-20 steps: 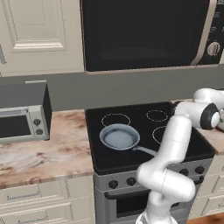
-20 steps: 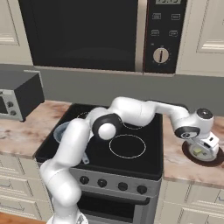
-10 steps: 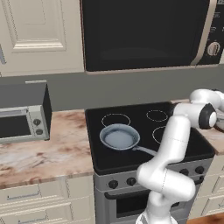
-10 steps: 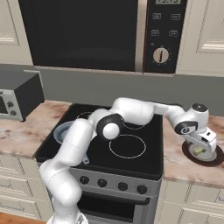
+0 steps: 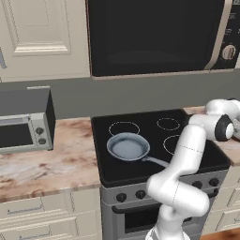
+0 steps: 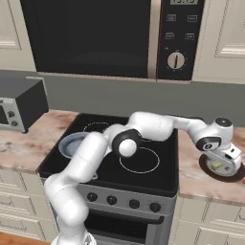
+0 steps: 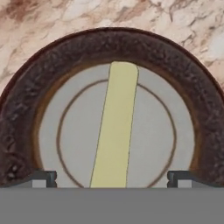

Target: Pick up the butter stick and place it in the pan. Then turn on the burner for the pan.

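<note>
In the hand view the butter stick [image 7: 114, 127] runs from 6 to 12 o'clock, tipped slightly toward 1. It lies across the dark dish [image 7: 26, 100], whose rim rings it. The gripper [image 7: 112, 177] is spread wide, one fingertip on either side of the stick, touching nothing.

You get no readable text; the black built-in microwave's control panel [image 6: 176, 43] markings are too blurred.

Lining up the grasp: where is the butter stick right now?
The butter stick lies in the dark round dish on the counter right of the stove, between the open gripper fingertips in the hand view.
</note>
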